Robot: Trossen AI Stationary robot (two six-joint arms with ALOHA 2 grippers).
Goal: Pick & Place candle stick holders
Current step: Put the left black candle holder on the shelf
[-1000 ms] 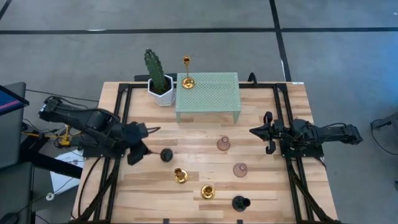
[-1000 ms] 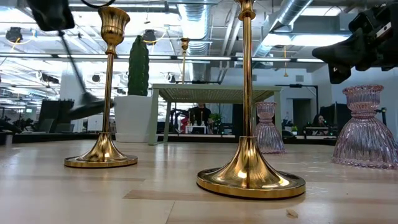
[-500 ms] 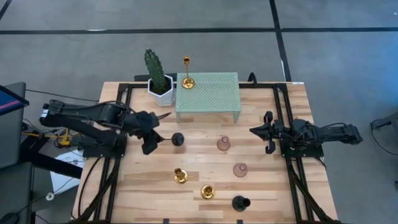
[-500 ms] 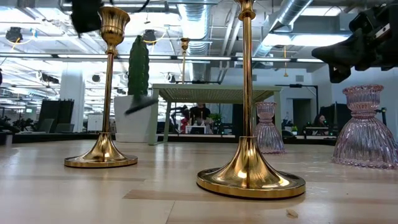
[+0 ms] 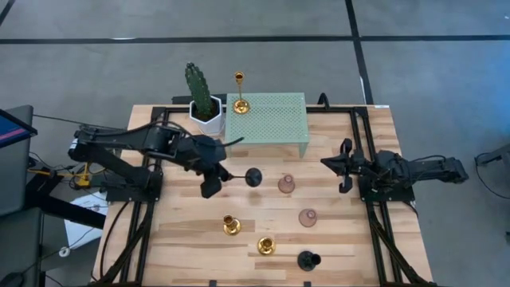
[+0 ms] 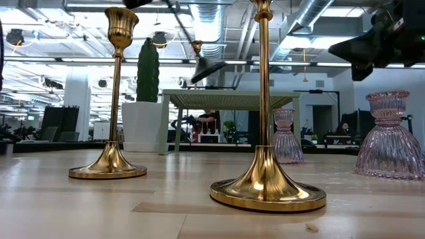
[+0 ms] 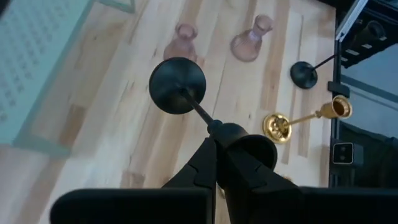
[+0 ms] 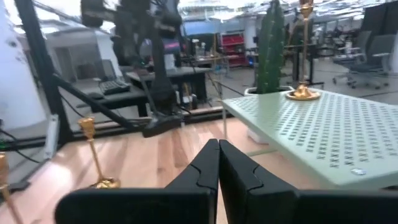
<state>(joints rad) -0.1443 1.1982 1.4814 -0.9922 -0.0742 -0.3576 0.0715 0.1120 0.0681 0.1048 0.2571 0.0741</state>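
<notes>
My left gripper [image 5: 223,174] is shut on a matte black candle stick holder [image 5: 253,177], carried above the table in front of the green perforated stand [image 5: 265,119]. One gold holder [image 5: 239,104] stands by its base on the stand's left end. Two gold holders [image 5: 231,226] [image 5: 266,245], two pinkish glass holders [image 5: 286,185] [image 5: 307,217] and a second black holder [image 5: 307,260] stand on the table. My right gripper [image 5: 327,166] is shut and empty at the table's right side. My left gripper pinches the black holder at its cup end [image 7: 229,133], where the thin stem [image 7: 198,111] meets it, between its two fingers. The fingers come from the table's left, roughly along the stem. The holder is lifted clear and tilted, its round base [image 7: 177,86] pointing away toward the table's right.
A green cactus in a white pot [image 5: 204,102] stands just left of the stand. Black frame rails [image 5: 362,151] run along the table's left and right sides. Bare wood lies between the stand and the pink holders.
My left gripper has gone toward the table's right and a little toward the far edge, and has risen, still shut on the black holder. The holder has travelled with it, clear of the table, its base leading toward the pink holders.
</notes>
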